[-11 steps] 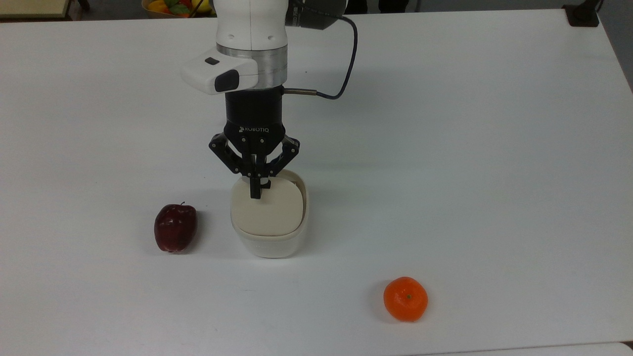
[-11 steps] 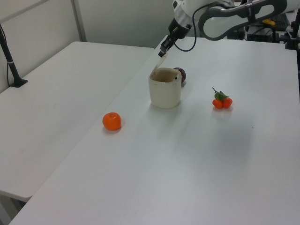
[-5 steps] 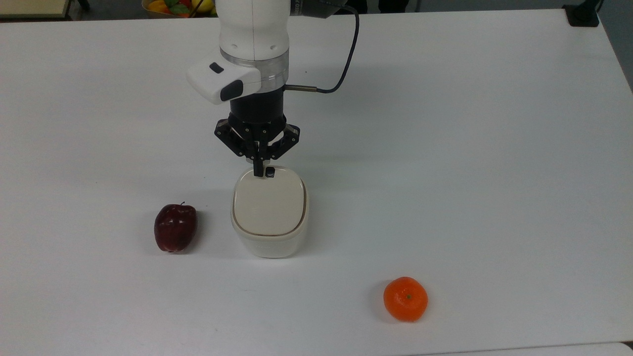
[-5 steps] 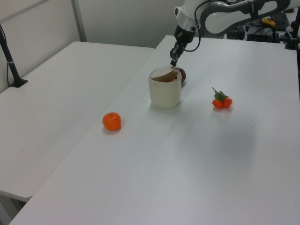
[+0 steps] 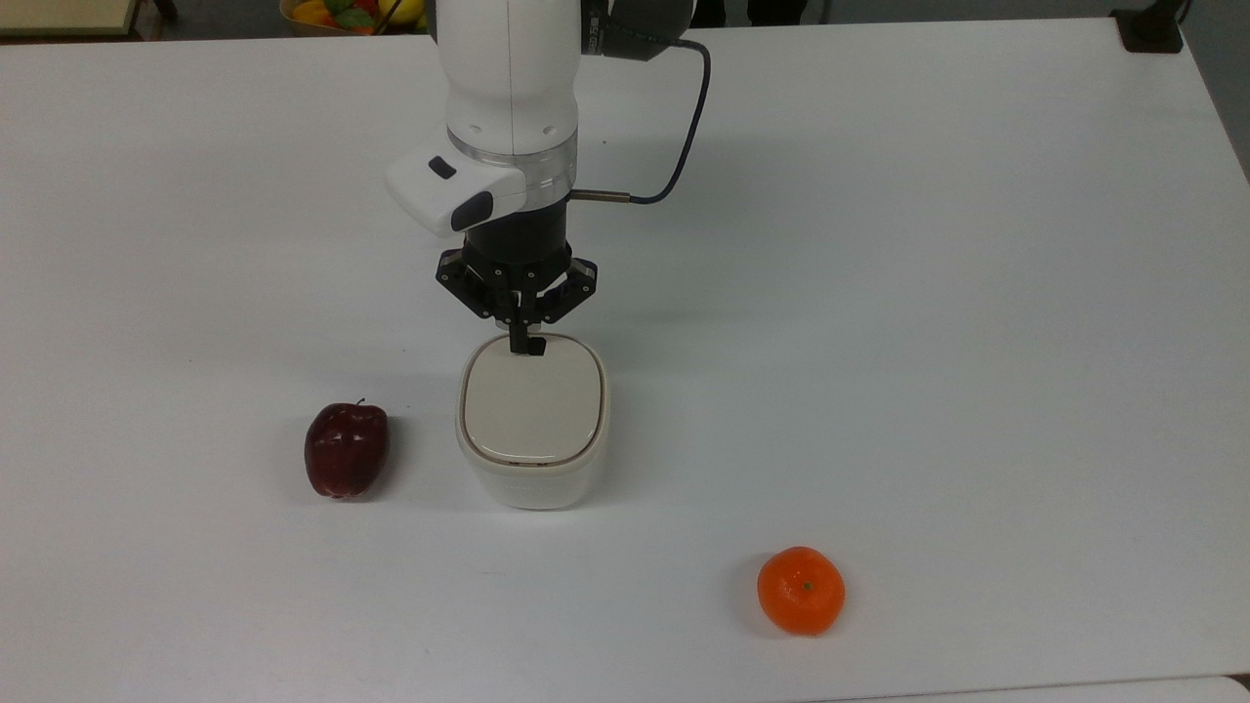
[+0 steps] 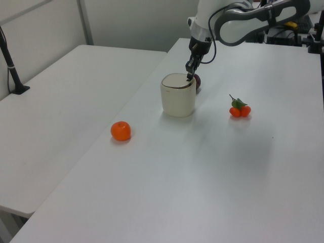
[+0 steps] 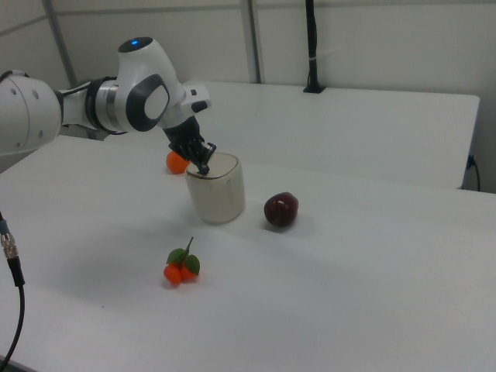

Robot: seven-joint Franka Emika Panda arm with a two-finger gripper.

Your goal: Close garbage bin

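Bin [image 5: 532, 459] directly below my jaws [image 5: 525, 344], lid [image 5: 530, 405] flat on the rim. Jaws pressed together, tips at the lid's back edge by the black tab. Apple [image 5: 346, 449] to the top view's left of them on the surface [image 5: 928, 293]; orange [image 5: 801, 590] well apart.

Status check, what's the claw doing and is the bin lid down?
Claw shut, tips on the lid's back edge by the black tab. Bin lid lies flat, looks closed. Apple beside bin, apart; nothing in the way.
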